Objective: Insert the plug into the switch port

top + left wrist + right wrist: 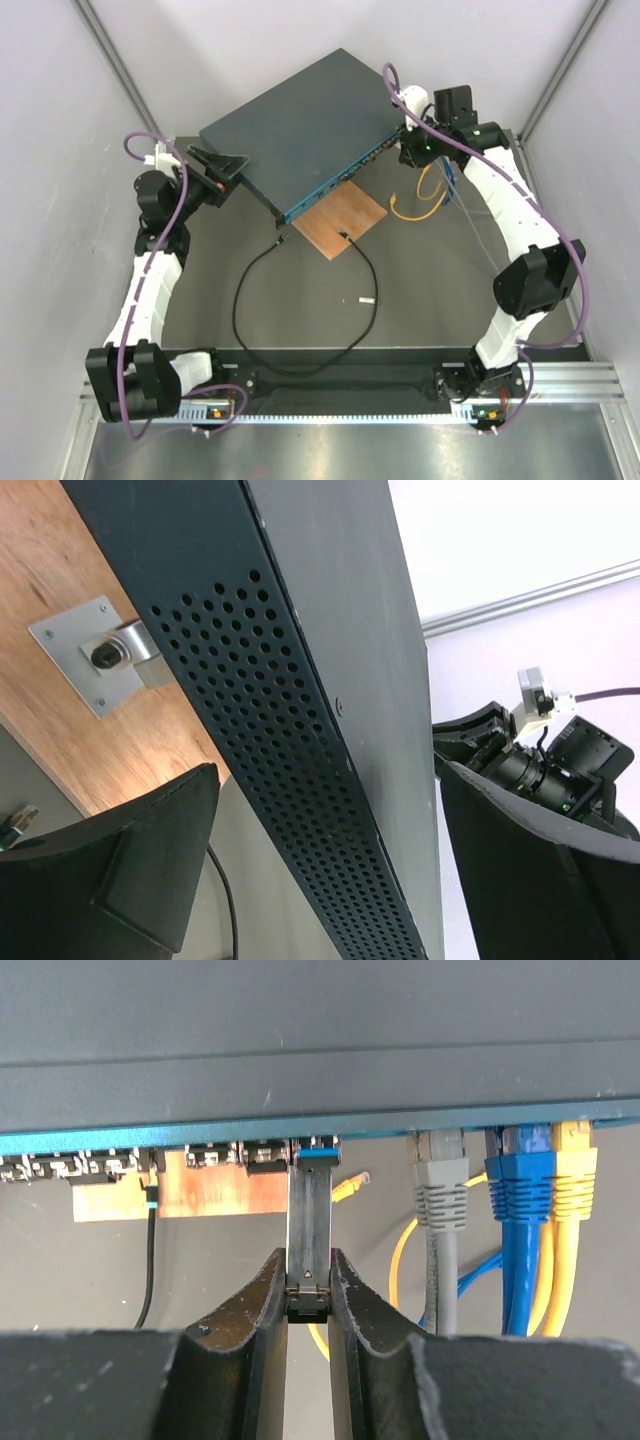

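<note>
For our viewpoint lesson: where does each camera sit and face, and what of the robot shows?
Top external: overhead from behind, looking down on the table; left arm, right arm show.
Left wrist: faces the switch's perforated side; open left end effector straddles it.
Right wrist: faces the switch's front; right end effector pinches a metal module.
Shared by all: the switch.

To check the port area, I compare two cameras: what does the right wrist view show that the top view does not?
Only right wrist: a metal stick pinched by the right gripper, its tip at the switch front, and a grey cable plugged in. Only top: the left gripper, open at the switch's corner, and a small loose stick. Both: the switch, brown board, black cable, blue and yellow cables.
</note>
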You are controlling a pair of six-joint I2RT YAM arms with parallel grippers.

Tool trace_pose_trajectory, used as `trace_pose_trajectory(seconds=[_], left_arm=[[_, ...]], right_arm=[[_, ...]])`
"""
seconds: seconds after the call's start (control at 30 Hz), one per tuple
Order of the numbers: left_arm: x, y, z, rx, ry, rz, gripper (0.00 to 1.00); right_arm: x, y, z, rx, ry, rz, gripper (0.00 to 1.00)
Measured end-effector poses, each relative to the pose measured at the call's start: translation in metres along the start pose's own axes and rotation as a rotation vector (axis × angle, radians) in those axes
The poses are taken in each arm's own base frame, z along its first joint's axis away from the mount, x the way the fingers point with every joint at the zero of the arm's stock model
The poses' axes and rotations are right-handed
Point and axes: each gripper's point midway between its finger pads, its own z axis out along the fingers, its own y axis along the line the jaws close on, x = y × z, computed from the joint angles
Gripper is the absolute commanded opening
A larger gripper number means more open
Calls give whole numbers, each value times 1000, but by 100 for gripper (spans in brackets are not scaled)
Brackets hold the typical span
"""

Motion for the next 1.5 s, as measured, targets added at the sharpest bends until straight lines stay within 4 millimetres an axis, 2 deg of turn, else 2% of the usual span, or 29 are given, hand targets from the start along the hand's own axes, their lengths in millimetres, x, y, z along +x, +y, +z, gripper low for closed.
trace_pose_trajectory(seconds=[0.2, 0.4, 0.47, 0.5, 0.6, 0.67, 0.77, 0.87, 0.93, 1.03, 1.1, 1.2, 1.33, 1.43, 1.5], left_arm=[[-11, -5, -12, -2, -41, 13, 99], [-32, -9, -39, -47, -148, 48, 99], [-36, -15, -49, -46, -179, 75, 97], [-38, -20, -54, -39, -194, 92, 91], [-38, -42, -60, 20, -182, 142, 79], [-37, -67, -60, 97, -149, 176, 74], [-31, -115, -55, 243, -63, 243, 71], [-2, -159, -50, 377, 64, 317, 71], [24, -183, -49, 457, 154, 352, 71], [51, -199, -45, 519, 252, 362, 71], [66, -198, -37, 522, 307, 344, 71], [100, -189, -22, 508, 421, 296, 71], [148, -176, -6, 472, 572, 232, 67], [169, -172, -3, 463, 635, 210, 61], [177, -173, -3, 462, 656, 201, 58]], right_arm=[[6, -3, -5, 7, -6, 6, 0], [15, -7, -19, 21, -5, 10, 0], [17, -7, -27, 22, -9, 7, 0], [18, -6, -32, 18, -15, 2, 0], [18, 4, -53, -25, -47, -26, 0], [13, 16, -71, -70, -92, -57, 0], [-3, 46, -104, -172, -197, -107, 0], [-20, 79, -135, -267, -298, -160, 0], [-29, 103, -147, -331, -344, -199, 0], [-38, 141, -152, -432, -378, -254, 0], [-40, 166, -149, -498, -378, -284, 0], [-38, 185, -142, -553, -360, -298, 0], [-39, 192, -129, -576, -332, -299, 0], [-42, 196, -124, -584, -327, -305, 0], [-42, 198, -124, -591, -325, -309, 0]])
